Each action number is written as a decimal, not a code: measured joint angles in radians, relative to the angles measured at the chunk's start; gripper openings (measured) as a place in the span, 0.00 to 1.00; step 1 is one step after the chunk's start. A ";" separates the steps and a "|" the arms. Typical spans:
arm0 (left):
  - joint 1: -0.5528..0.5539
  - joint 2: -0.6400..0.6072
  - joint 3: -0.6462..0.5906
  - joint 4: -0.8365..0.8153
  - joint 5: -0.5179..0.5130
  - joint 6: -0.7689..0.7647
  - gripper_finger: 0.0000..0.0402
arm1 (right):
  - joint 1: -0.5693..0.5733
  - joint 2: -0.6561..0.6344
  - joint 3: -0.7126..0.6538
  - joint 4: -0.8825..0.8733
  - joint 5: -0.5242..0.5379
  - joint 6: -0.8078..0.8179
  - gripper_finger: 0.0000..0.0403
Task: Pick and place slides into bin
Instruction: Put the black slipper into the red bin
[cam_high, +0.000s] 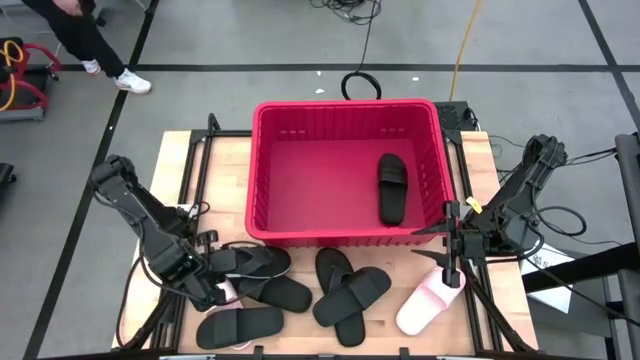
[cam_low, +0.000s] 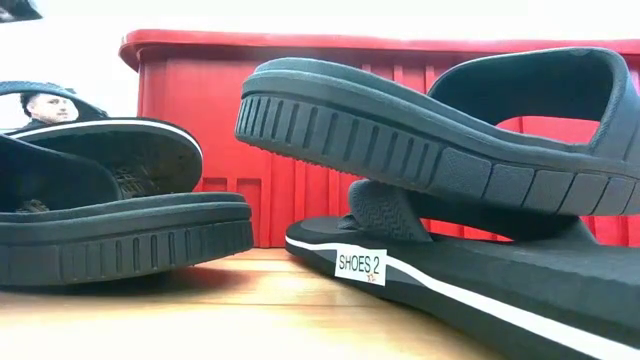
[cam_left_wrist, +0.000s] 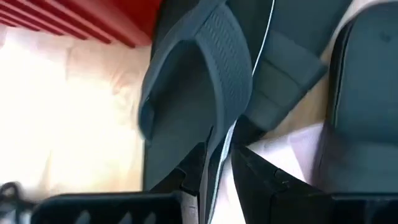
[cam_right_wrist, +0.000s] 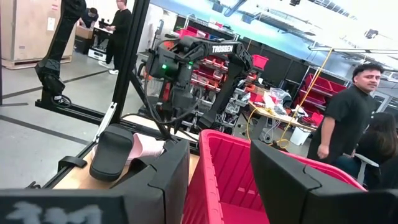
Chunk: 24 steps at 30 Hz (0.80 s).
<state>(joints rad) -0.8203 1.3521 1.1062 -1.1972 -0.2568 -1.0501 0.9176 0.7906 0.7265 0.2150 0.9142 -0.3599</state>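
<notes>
The red bin (cam_high: 262, 170) stands at the table's middle and far side, with one black slide (cam_high: 392, 188) lying inside it. Several black slides (cam_high: 350, 292) and a pale pink one (cam_high: 424, 306) lie on the table in front of the bin. My left gripper (cam_high: 220, 278) points down at a black thong slide (cam_high: 256, 262), (cam_left_wrist: 205, 93), open, with that slide's white-striped edge between its fingers. Another pink slide (cam_left_wrist: 292, 146) lies under it. My right gripper (cam_right_wrist: 224, 180) hangs level and open at the bin's near right corner, with nothing in it. My left gripper comes from above with one finger (cam_left_wrist: 186, 180) on each side of the thong slide's white-striped edge (cam_left_wrist: 219, 155). The slide lies on the other slides and the table. I cannot tell whether the fingers touch it.
In the low view one black slide (cam_low: 430, 130) leans on another with a white label (cam_low: 450, 285), and two more (cam_low: 120, 230) are stacked at the left. People stand in the room beyond the table. Bare wood (cam_high: 185, 170) shows to the left of the bin.
</notes>
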 joint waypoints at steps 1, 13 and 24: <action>0.004 0.000 -0.014 0.036 -0.004 -0.002 0.18 | 0.000 0.000 0.000 -0.001 0.000 0.000 0.40; 0.031 0.000 -0.068 0.120 -0.034 0.011 0.18 | 0.000 0.000 0.000 -0.003 0.007 0.000 0.40; 0.045 0.000 -0.068 0.121 -0.034 0.027 0.18 | 0.000 0.000 0.000 -0.003 0.008 0.003 0.40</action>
<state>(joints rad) -0.7752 1.3518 1.0386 -1.0763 -0.2905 -1.0229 0.9176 0.7906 0.7261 0.2123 0.9222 -0.3566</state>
